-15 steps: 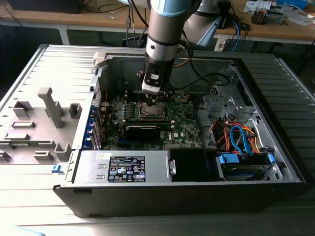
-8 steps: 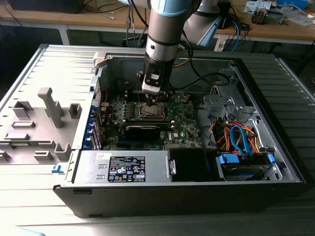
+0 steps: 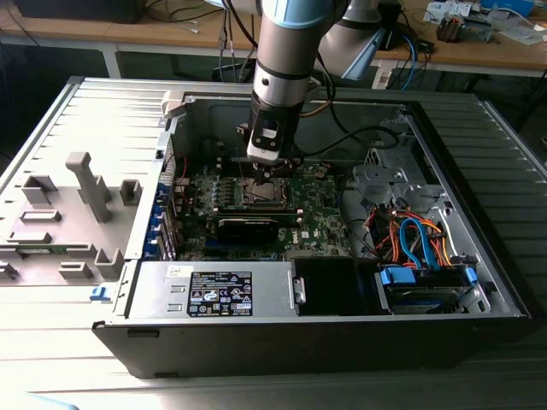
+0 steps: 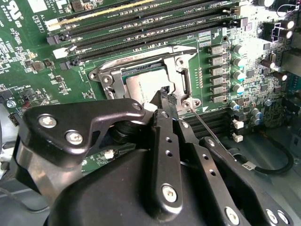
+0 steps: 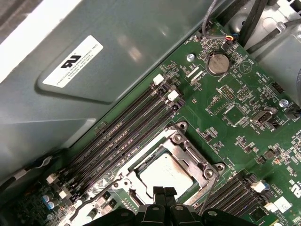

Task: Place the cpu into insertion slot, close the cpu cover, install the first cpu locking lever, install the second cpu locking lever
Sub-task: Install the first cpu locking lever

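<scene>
Gripper (image 5: 164, 192) fingers were pinched together with nothing between them, their tips low over the cover (image 5: 186, 153), which lay flat on the cpu (image 5: 165, 173) seated in the slot (image 5: 148, 161) directly beneath the tool; whether they touched it I could not tell. Placing and closing looked done, and the lever (image 4: 203, 123), a thin rod just beside the tips, seemed the step in hand. Latching it would call for catching that rod squarely and pressing it home without slipping off.

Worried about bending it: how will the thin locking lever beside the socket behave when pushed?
The locking lever looks like thin bare wire, so probably springy, flexing before moving. Smooth metal, so likely slippery under a push.
</scene>
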`<state>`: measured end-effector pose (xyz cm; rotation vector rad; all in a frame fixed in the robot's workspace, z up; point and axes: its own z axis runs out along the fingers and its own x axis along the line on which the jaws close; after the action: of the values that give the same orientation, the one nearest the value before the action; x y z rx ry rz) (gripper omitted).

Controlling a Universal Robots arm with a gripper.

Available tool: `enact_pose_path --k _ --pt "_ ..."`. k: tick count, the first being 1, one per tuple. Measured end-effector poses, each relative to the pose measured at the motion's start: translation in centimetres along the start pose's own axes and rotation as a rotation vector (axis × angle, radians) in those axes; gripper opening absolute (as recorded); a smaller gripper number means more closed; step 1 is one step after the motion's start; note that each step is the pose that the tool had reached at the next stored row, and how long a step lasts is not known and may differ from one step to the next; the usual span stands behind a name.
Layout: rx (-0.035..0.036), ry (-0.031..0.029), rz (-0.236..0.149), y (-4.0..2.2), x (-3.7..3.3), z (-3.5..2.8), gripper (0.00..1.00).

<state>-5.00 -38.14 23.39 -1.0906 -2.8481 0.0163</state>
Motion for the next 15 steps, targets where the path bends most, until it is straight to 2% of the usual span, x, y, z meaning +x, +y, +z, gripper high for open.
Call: enact_pose_path --k 15 --pt "-0.0005 0.0008 -0.013 0.0 0.0 0.0 0.11"
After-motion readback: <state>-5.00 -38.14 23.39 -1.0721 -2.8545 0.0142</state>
